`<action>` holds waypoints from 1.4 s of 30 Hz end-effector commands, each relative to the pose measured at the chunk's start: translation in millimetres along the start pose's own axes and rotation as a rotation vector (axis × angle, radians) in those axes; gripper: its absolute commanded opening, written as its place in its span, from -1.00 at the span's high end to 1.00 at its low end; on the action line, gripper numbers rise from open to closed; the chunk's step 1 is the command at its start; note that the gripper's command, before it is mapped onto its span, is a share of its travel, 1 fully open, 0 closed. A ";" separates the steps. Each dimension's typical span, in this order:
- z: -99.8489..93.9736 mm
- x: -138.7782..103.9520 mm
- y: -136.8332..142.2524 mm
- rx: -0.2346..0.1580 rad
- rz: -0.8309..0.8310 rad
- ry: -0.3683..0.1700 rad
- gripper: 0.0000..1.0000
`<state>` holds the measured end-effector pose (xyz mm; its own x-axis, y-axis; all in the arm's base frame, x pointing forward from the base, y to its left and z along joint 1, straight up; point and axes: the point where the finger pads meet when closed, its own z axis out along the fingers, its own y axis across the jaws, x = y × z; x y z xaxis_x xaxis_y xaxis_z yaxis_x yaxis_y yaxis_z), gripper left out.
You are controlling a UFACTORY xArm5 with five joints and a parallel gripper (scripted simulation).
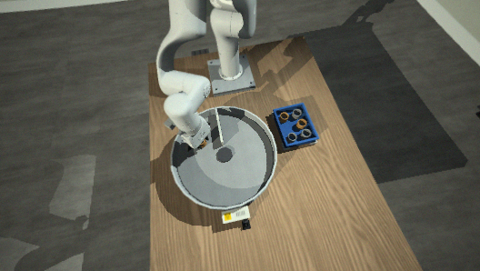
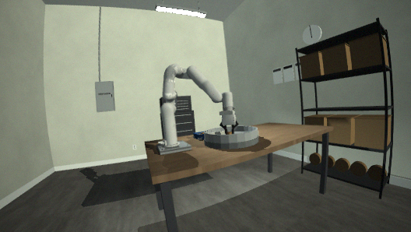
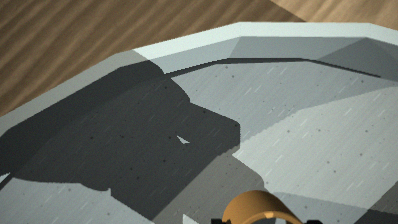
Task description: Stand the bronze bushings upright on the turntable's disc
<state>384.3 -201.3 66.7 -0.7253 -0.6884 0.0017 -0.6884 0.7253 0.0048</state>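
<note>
My gripper [image 1: 201, 144] is shut on a bronze bushing [image 3: 259, 210] and holds it low over the left part of the turntable's grey disc [image 1: 223, 161], inside the rim. In the side view the gripper [image 2: 229, 130] hangs just inside the turntable's wall. The dark hub [image 1: 224, 155] lies to the right of the gripper, apart from it. The blue crate [image 1: 295, 125] stands right of the turntable and holds two bronze bushings [image 1: 289, 117] [image 1: 301, 117] and three steel bushings [image 1: 296, 112]. I cannot tell whether the held bushing touches the disc.
The turntable has a raised pale rim [image 1: 272, 150] all around. A thin white bar [image 1: 219, 128] lies on the disc from the rim toward the hub. A yellow-and-white label [image 1: 235, 214] and a small black part [image 1: 245, 225] sit in front of the turntable. The arm's base [image 1: 231, 78] stands at the table's back.
</note>
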 end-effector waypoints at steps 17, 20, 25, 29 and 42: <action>3.7 -0.5 -1.5 0.004 0.000 -0.001 1.00; 4.1 -0.5 -1.5 0.004 0.000 -0.001 1.00; 4.2 -0.5 -1.5 0.004 0.000 -0.001 1.00; 4.2 -0.5 -1.5 0.004 0.000 -0.001 1.00; 4.2 -0.5 -1.5 0.004 0.000 -0.001 0.02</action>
<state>384.7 -201.5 61.4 -0.7253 -0.6885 0.0015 -0.6884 0.7253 0.0043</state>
